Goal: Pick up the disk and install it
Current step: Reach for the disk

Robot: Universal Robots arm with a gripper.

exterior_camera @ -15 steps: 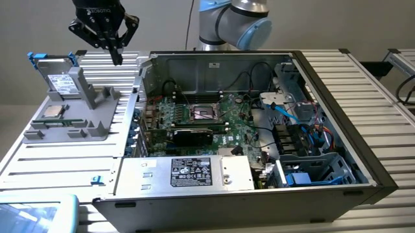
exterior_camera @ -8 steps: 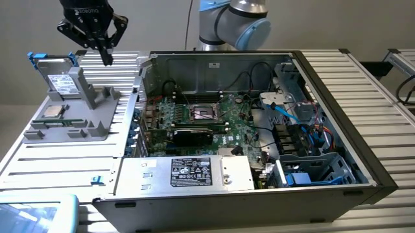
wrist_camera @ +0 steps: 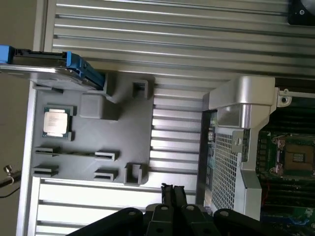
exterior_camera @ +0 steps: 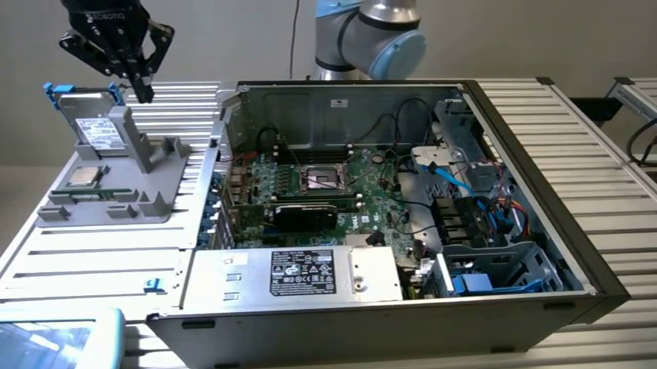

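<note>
The disk (exterior_camera: 95, 125), silver-grey with a white label and a bright blue frame, stands on edge in the grey fixture (exterior_camera: 108, 206) on the exterior view's left. In the wrist view the disk (wrist_camera: 47, 63) shows edge-on, with its blue frame at one end of the fixture (wrist_camera: 125, 147). My gripper (exterior_camera: 141, 91) hangs well away from the disk, toward the exterior view's right and nearer its camera. Its black fingers meet at the tips and hold nothing. The wrist view has the gripper (wrist_camera: 172, 189) over the ribbed table, apart from the fixture.
A small square processor chip (exterior_camera: 85, 177) lies flat in the fixture, chip (wrist_camera: 55, 123). The open computer case (exterior_camera: 575, 254) fills the middle, with motherboard (exterior_camera: 328, 184), a labelled silver box (exterior_camera: 308, 273) and a blue-railed drive cage (exterior_camera: 493, 269). A blue-rimmed panel (exterior_camera: 51, 338) lies at the front.
</note>
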